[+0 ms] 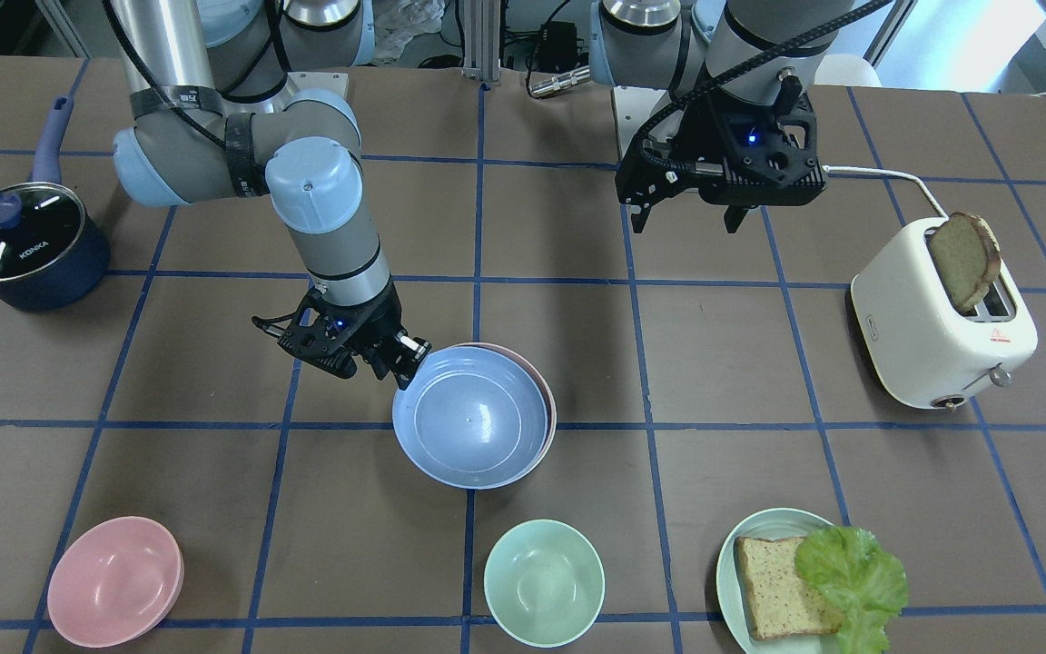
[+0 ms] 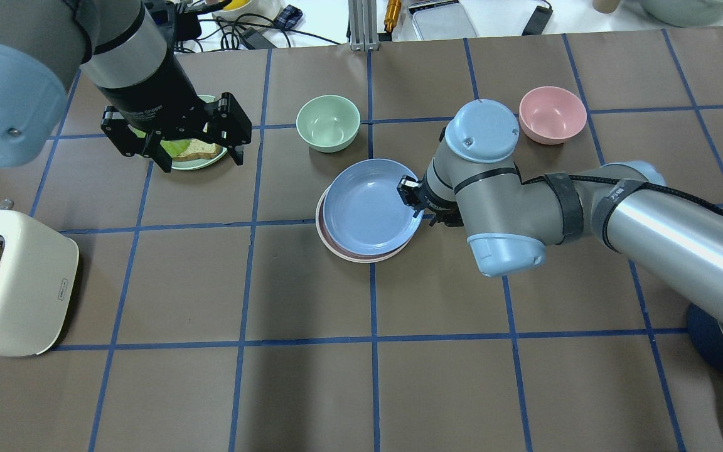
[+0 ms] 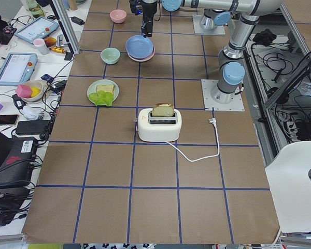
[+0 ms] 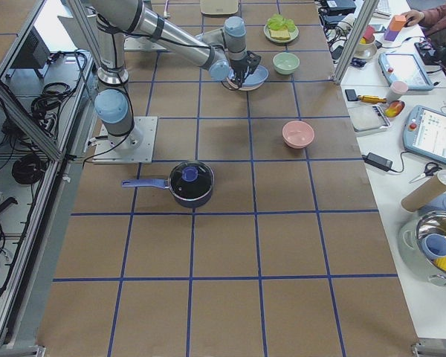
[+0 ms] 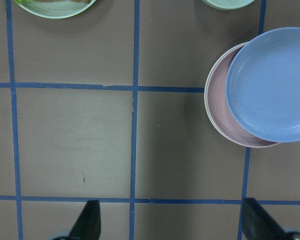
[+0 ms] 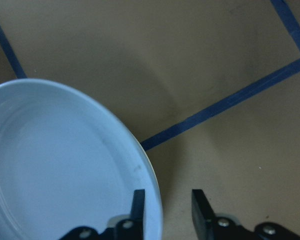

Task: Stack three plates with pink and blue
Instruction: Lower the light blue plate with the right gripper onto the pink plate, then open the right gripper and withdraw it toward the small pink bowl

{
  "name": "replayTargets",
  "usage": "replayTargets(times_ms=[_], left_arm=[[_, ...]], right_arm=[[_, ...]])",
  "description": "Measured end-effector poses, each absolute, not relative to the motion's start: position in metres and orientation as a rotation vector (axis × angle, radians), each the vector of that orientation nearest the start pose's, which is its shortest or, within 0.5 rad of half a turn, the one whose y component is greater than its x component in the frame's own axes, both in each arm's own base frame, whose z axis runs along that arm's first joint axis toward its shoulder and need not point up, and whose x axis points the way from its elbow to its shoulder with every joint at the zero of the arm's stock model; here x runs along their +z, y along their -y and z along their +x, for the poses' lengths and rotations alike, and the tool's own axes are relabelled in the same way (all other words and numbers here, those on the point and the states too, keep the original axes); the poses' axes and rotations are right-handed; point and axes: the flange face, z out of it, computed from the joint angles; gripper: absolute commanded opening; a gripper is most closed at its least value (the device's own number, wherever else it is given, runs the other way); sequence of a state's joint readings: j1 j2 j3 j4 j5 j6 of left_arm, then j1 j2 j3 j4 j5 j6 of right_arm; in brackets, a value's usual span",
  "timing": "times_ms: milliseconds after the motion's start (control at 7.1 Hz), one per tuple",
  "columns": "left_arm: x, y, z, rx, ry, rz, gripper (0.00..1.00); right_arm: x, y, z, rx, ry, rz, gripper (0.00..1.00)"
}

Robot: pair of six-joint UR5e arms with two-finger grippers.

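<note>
Can make out only a crescent of the pink plate, from 6 to 10 o'clock under the blue plate in the left wrist view. Cannot identify the thin pale edge outside it. Cropped at the front view's bottom edge: green plate. Largely masked by its own wrist overhead: right gripper.

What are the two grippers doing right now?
Left gripper: open, holding nothing.
Right gripper: open, straddling the rim of the blue plate.
</note>
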State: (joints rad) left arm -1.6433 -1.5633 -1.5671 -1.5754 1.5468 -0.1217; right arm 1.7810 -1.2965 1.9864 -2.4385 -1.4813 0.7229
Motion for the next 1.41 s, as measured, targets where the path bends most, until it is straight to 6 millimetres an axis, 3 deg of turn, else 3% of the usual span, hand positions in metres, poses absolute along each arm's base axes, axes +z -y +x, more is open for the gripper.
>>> replayTargets(times_ms=[141, 423, 563, 845, 986, 1268, 1408], left_arm=[[0.493, 0.478, -0.17, -0.008, -3.166, -0.079, 1.0], [0.494, 0.478, -0.169, -0.01, -3.166, -0.08, 1.0], [0.494, 0.478, -0.169, -0.01, -3.166, -0.081, 1.0], [0.494, 0.478, -0.168, -0.011, -3.166, -0.08, 1.0], [0.494, 0.478, -0.168, -0.011, -3.166, -0.08, 1.0], [0.494, 0.477, -0.168, -0.011, -3.166, -0.08, 1.0], [0.494, 0.477, -0.168, -0.01, -3.166, -0.082, 1.0]], right_arm=[[0.246, 0.495, 0.249, -0.19, -2.881, 0.741, 1.0], [0.275, 0.522, 0.235, -0.273, -2.913, 0.645, 1.0], [0.302, 0.544, 0.217, -0.297, -2.967, 0.566, 1.0], [0.378, 0.589, 0.166, -0.242, -3.055, 0.484, 1.0], [0.412, 0.598, 0.144, -0.197, -3.081, 0.455, 1.0], [0.461, 0.583, 0.128, -0.173, -3.123, 0.352, 1.0], [0.476, 0.559, 0.128, -0.157, -3.134, 0.279, 1.0]])
